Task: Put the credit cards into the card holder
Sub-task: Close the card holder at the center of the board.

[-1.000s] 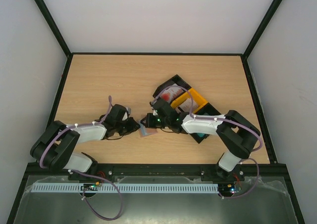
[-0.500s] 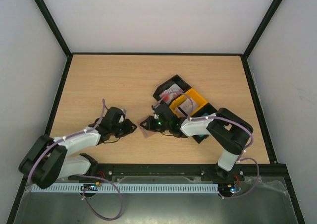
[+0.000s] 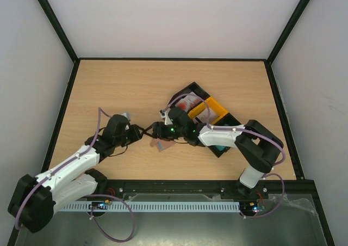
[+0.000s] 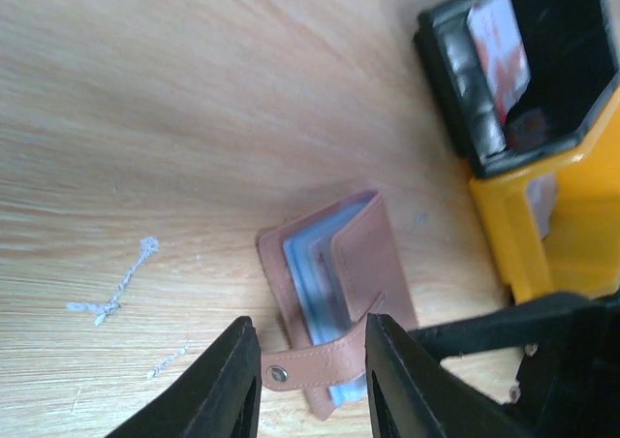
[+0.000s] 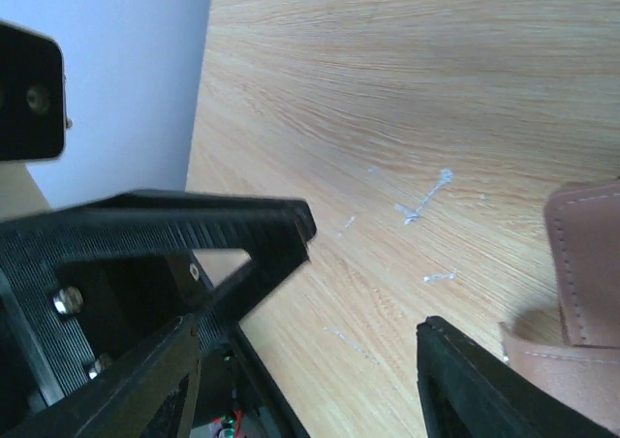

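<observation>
Card holder (image 4: 334, 283) lies on the wooden table (image 3: 119, 88), near the middle and a little toward 6 o'clock in the top view. It is partly open: brown outer faces, with blue-grey inner leaves showing at the edge. A brown strap (image 4: 320, 362) with a metal snap runs out from its near side.

Left gripper (image 4: 308, 327): my fingers stand apart. The strap lies across the gap between them. I cannot tell whether either finger touches it. In the top view this gripper sits at about 10 o'clock from the holder, close by.

Right gripper (image 5: 308, 327): my fingers stand apart, with bare table between them. The holder's brown edge shows just past the finger on the 3 o'clock side of that wrist view. From above, this gripper sits at about 12 o'clock from the holder, tip to tip with the left one.

Black tray (image 4: 465, 99) and yellow tray (image 4: 513, 234) stand touching each other at 2 o'clock from the holder. One credit card (image 4: 499, 46), white with red marks, lies inside the black tray, apart from the holder.
</observation>
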`<state>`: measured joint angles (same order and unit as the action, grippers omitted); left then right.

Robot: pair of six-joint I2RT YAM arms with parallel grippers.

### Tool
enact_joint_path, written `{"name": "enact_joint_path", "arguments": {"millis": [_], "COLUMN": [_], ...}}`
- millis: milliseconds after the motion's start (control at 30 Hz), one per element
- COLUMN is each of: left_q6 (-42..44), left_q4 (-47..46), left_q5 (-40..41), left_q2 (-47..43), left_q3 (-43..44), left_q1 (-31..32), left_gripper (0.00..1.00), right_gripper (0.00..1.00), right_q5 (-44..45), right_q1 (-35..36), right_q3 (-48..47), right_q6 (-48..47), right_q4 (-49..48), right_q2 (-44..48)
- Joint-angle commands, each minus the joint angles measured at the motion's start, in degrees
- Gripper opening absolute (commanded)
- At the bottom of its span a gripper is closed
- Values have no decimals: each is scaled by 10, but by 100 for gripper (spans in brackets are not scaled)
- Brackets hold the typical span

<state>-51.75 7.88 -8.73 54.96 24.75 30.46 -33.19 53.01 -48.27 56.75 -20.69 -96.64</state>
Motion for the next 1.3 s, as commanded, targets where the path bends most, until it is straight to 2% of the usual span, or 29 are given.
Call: {"name": "enact_joint_path", "arguments": {"millis": [0, 167, 300, 400, 500, 833, 1000, 1267], "left_q6": [-27, -25, -14, -5, 4, 42, 37, 42], "left_q4": [77, 34, -17, -50, -69, -103, -117, -119], "left_q5": [81, 25, -47, -81, -94, -121, -119, -96], "left_q2": [-48, -62, -22, 23, 76, 211, 245, 277], "left_q3": [31, 19, 17, 22, 30, 65, 56, 35], "left_q1": [-3, -3, -1, 1, 2, 3, 3, 3], "left_gripper": [33, 42, 49, 53, 56, 60, 51, 34], "right_gripper": [61, 62, 62, 62, 62, 57, 51, 51], "right_q5": [1, 92, 195, 225, 223, 150, 134, 114], "right_q1": [0, -16, -33, -37, -38, -37, -38, -37], "right_q3": [-16, -18, -13, -13, -9, -1, -8, 1], "right_q6": [-23, -75, -136, -182, -200, -241, -253, -250], "right_q4": [36, 132, 223, 269, 295, 281, 298, 279], "right_q2": [42, 84, 104, 88, 68, 12, -21, -26]}}
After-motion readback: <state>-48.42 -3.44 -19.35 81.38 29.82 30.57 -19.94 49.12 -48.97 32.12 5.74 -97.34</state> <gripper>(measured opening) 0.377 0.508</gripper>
